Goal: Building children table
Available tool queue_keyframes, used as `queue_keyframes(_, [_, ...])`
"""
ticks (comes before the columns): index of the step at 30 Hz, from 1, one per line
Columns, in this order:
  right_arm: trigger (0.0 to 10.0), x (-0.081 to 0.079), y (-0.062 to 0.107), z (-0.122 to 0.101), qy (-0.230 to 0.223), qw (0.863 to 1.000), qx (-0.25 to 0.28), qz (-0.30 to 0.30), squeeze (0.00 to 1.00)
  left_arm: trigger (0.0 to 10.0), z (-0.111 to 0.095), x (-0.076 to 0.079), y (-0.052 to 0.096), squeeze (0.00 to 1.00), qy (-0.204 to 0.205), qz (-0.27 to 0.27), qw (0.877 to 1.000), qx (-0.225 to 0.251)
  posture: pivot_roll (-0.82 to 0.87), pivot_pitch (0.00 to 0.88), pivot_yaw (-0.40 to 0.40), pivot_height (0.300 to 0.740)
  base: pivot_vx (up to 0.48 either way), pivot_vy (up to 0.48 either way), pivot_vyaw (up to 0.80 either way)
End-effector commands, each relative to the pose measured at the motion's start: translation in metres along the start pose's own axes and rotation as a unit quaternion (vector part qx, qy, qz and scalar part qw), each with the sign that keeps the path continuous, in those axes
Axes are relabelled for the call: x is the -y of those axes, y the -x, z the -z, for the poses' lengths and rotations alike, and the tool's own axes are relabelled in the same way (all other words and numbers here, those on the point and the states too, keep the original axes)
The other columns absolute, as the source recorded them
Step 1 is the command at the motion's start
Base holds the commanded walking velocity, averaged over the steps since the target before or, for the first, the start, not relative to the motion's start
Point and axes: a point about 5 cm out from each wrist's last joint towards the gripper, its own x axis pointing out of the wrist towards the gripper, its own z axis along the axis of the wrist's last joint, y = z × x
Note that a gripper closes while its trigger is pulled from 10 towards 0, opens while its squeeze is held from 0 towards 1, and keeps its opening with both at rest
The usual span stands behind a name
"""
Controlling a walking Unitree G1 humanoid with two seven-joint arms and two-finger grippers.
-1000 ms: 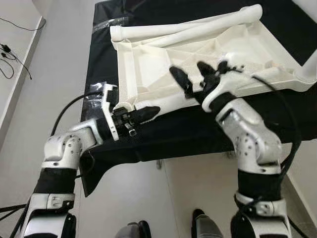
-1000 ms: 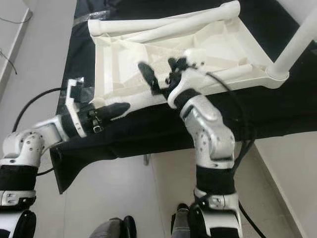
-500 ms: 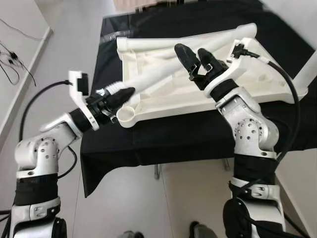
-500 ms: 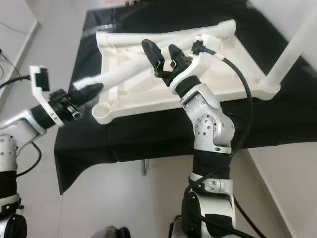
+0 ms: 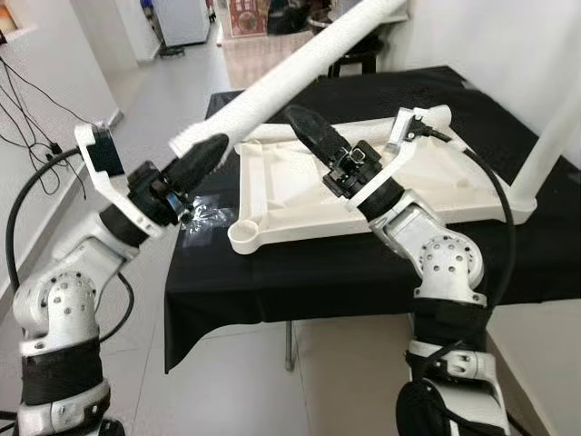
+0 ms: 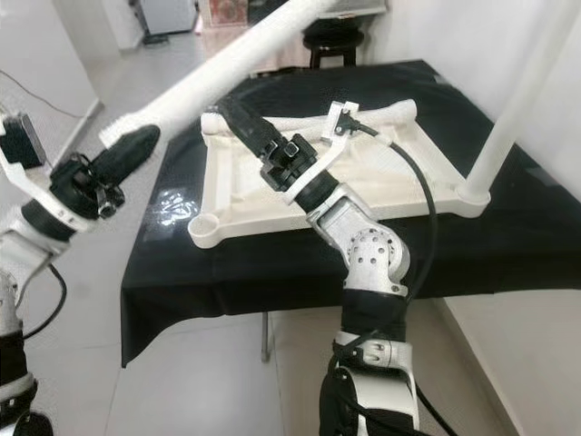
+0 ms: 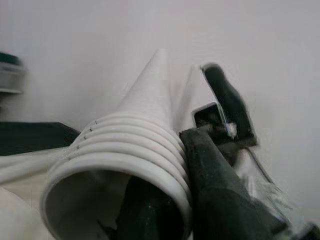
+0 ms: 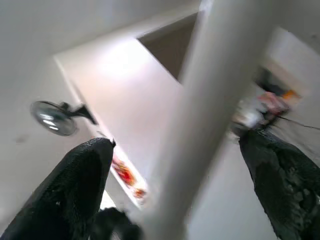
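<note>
One white table leg (image 5: 300, 68) is pinched at its threaded end by the left pincer (image 5: 201, 159), raised above the inverted tabletop (image 5: 290, 195) for socket alignment, while the right pincer (image 5: 313, 136) stays spread beneath it.

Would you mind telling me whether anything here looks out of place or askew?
The white table top lies upside down on the black-covered table, one leg already upright at its near right corner. A loose leg slants steeply upward, its threaded end in the left claw; the open right claw straddles it.
</note>
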Motion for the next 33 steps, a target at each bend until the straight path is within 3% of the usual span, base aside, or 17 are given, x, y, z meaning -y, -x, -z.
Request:
queue_keyframes(1, [10.0,-0.01,-0.006,-0.003,-0.009,0.999,0.007,-0.039,0.0,0.0,0.002,0.006,-0.002,0.0,0.009,0.024,1.0,-0.004,-0.11,0.001,0.051,0.74,0.0,0.0,0.0])
queue_keyframes(5, [10.0,-0.013,-0.006,-0.002,-0.007,0.999,0.001,-0.051,0.0,0.0,0.006,0.005,-0.001,0.0,0.02,0.017,1.0,0.003,-0.11,0.0,0.05,0.74,0.0,0.0,0.0])
queue_keyframes(9, [10.0,-0.019,-0.007,0.013,0.006,0.996,-0.05,-0.071,0.0,0.0,0.02,0.014,-0.002,0.0,0.054,0.051,0.997,-0.005,-0.11,0.0,0.048,0.74,0.0,0.0,0.0])
queue_keyframes(23, [9.8,-0.03,-0.009,0.036,-0.007,0.99,-0.103,-0.101,0.0,0.0,0.032,0.023,-0.001,0.0,0.083,0.083,0.993,-0.022,-0.11,0.0,0.064,0.74,0.0,0.0,0.0])
queue_keyframes(24, [0.0,-0.031,-0.01,0.037,-0.013,0.99,-0.1,-0.104,0.0,0.0,0.034,0.024,-0.001,0.0,0.086,0.086,0.992,-0.026,-0.11,0.004,0.069,0.74,0.0,0.0,0.0])
queue_keyframes(33, [0.0,-0.034,-0.011,0.042,-0.015,0.988,-0.101,-0.117,0.0,0.0,0.039,0.026,-0.001,0.0,0.098,0.092,0.99,-0.036,-0.1,0.003,0.076,0.74,0.0,0.0,0.0])
